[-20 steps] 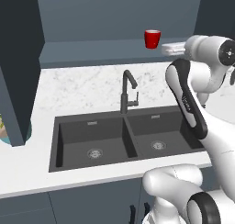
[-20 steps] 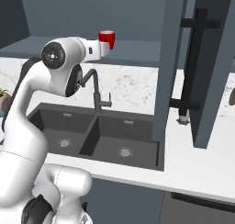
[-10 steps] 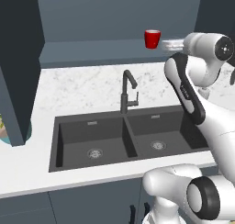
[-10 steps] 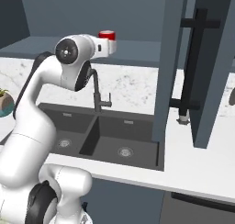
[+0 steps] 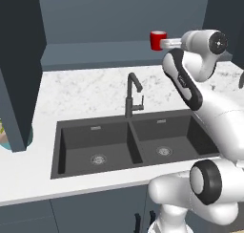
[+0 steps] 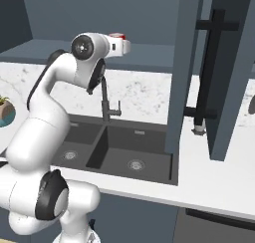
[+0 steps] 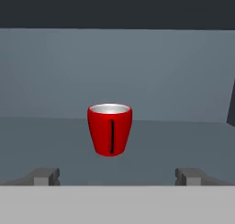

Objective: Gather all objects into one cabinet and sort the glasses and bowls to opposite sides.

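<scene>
From my seat the change is all in the arm: over the last second its upper links swing round and the wrist housing rises, so the hand now reaches level toward the cabinet (image 5: pixel 95 55) shelf, closer to the red cup (image 5: pixel 157 40) than it was. In the left base view the forearm has rolled upward beside the cup; in the right base view the big joint has climbed and shifted right, and the hand now covers most of the cup (image 6: pixel 117 36). The gripper (image 7: pixel 117 176) has its fingers spread wide with the cup (image 7: pixel 110 128) centred ahead, and I think apart from it, though depth is hard to judge here.
</scene>
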Controlling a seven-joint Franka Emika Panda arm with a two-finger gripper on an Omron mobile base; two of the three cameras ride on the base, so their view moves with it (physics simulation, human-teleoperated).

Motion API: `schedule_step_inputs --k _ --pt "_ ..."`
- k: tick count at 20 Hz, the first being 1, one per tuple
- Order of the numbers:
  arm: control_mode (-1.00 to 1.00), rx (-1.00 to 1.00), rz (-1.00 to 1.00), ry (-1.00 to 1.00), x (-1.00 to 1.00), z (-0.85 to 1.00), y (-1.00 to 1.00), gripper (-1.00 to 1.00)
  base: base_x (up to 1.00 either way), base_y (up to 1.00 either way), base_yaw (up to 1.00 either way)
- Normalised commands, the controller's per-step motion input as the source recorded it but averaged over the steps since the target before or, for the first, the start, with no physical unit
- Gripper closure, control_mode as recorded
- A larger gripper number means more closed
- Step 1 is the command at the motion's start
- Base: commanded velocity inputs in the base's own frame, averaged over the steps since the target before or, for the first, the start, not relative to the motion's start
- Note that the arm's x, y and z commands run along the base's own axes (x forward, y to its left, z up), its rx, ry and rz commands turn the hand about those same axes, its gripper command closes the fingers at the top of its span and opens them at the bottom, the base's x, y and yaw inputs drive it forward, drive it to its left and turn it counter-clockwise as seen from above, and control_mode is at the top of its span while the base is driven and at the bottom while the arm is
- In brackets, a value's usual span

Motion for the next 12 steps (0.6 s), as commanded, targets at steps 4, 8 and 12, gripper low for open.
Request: schedule_step_inputs --k 4,8,12 --pt "-1.00 0.00 0.00 0.05 0.44 -0.09 0.00 -1.00 0.00 0.00 0.00" --pt "-1.00 0.00 0.00 0.00 0.26 0.00 0.01 -1.00 0.00 0.00 0.00" --pt "-1.00 0.00 0.00 0.00 0.21 0.00 0.02 -1.00 0.00 0.00 0.00"
